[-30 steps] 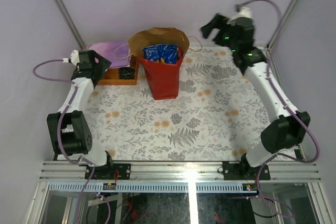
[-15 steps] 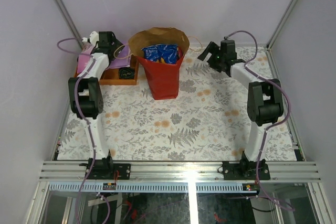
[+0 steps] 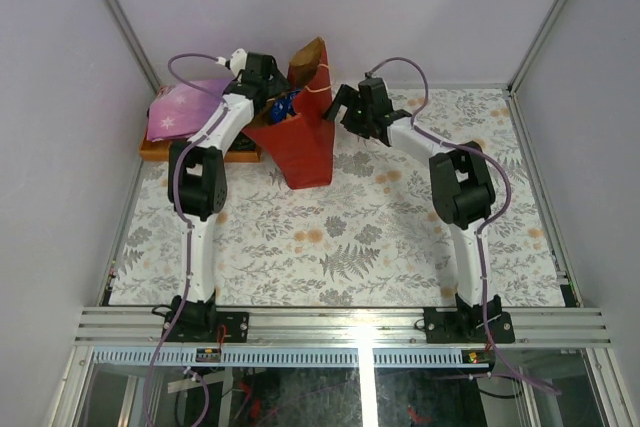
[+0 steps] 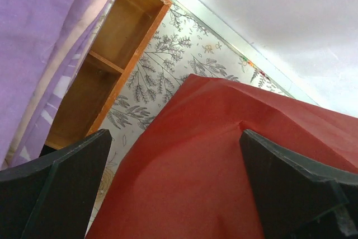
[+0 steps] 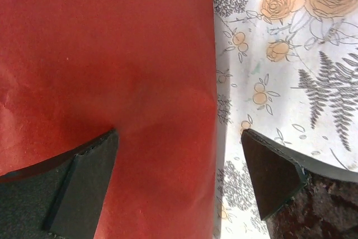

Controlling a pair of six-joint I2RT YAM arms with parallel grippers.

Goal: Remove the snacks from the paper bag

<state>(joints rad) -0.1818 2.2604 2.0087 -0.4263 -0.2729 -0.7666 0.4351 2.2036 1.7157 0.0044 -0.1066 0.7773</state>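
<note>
The red paper bag (image 3: 305, 152) stands at the back of the table, its mouth squashed narrow, with a brown flap sticking up. A bit of a blue snack (image 3: 287, 107) shows at its rim; the other snacks are hidden inside. My left gripper (image 3: 274, 97) is against the bag's upper left side and stands open; in the left wrist view the red paper bag (image 4: 212, 155) fills the gap between its fingers (image 4: 67, 188). My right gripper (image 3: 342, 109) is open at the bag's upper right side. The bag's (image 5: 112, 71) edge lies between its fingers (image 5: 274, 177).
A brown wooden tray (image 3: 165, 150) sits left of the bag with a folded purple cloth (image 3: 190, 107) on it; tray (image 4: 117, 43) and cloth (image 4: 39, 32) also show in the left wrist view. The flower-patterned tablecloth (image 3: 350, 237) covers the table.
Both arms have swung in from the back corners to the bag's two sides. The bag's round mouth has been pushed narrow, hiding most of the blue packets.
</note>
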